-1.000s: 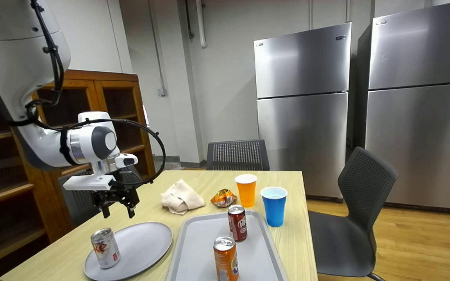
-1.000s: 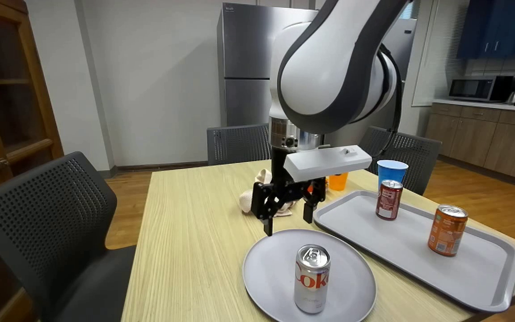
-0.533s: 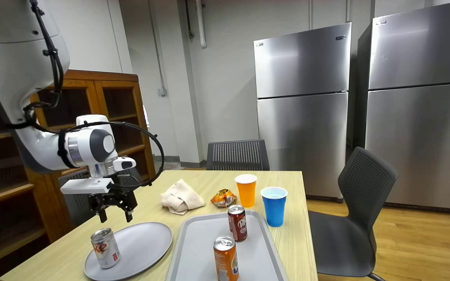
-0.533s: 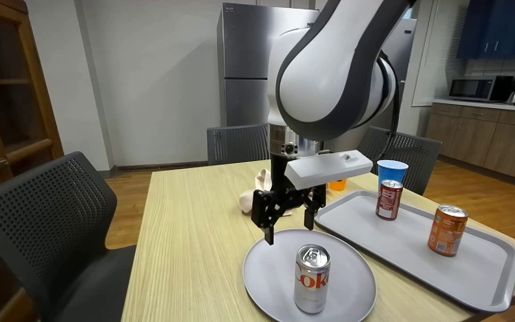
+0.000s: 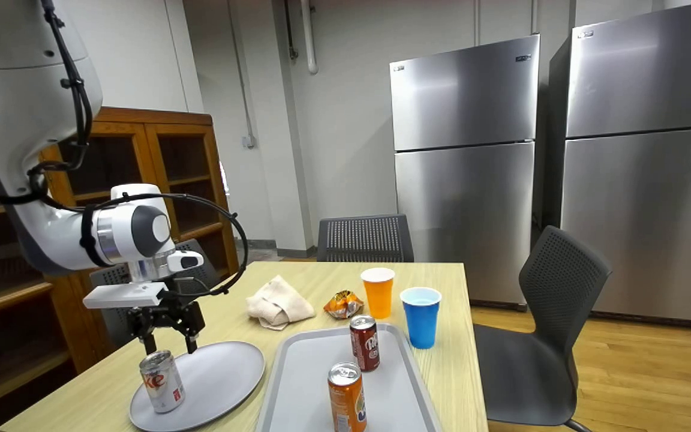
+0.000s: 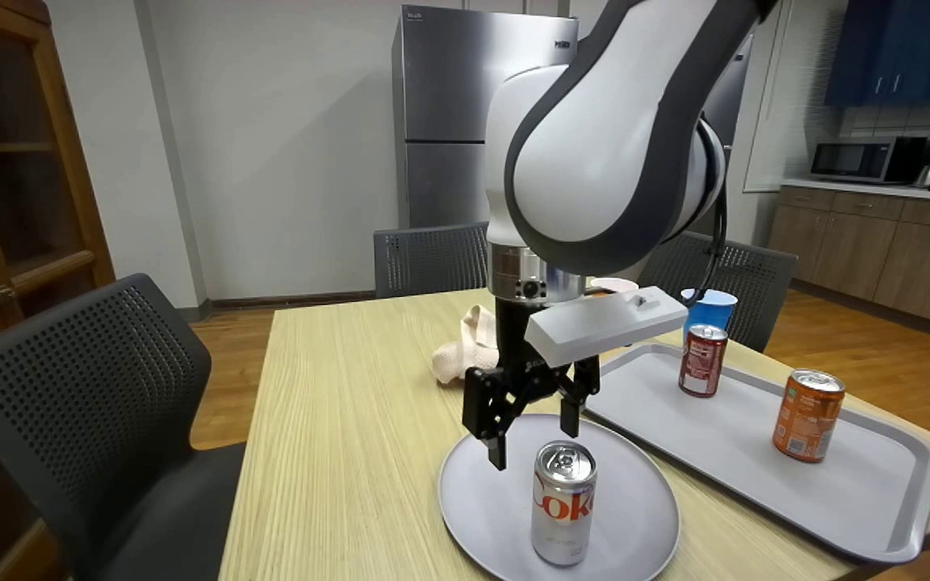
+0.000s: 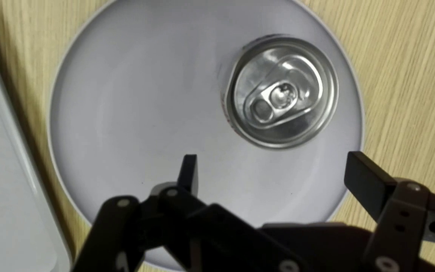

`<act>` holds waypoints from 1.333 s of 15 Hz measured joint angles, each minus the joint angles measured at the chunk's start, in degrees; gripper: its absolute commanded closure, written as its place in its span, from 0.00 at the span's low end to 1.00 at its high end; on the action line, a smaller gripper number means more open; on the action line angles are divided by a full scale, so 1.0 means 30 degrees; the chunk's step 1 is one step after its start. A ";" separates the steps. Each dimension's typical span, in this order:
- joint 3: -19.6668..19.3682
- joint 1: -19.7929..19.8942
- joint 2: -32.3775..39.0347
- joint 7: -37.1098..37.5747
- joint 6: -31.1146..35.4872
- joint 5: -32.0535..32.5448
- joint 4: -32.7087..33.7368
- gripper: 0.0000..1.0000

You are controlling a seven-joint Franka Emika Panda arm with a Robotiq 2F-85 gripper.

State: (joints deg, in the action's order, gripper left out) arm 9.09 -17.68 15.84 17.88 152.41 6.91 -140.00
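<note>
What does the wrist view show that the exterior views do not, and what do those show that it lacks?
Only the wrist view shows the silver can from nearly straight above, its pull tab face-on.

Only the exterior views show the orange can, dark red can, blue cup, cloth and chairs.

All share the silver can standing on the round plate, at least part of the gray tray beside it, and the open tool, gripping nothing.
</note>
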 measured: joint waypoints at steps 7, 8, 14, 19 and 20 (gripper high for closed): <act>0.0001 -0.0342 -0.0052 0.0000 -0.0001 0.0000 -0.0739 0.00; 0.0001 -0.0363 -0.0077 0.0000 -0.0001 0.0000 -0.0854 0.00; 0.0017 -0.0389 -0.0363 0.0001 0.0001 -0.0001 -0.1469 0.00; 0.0035 -0.0389 -0.0455 0.0001 0.0006 -0.0039 -0.1609 0.51; 0.0039 -0.0389 -0.0468 0.0001 0.0007 -0.0039 -0.1614 0.58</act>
State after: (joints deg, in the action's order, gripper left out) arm 9.21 -18.84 14.43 17.88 152.43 6.79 -144.84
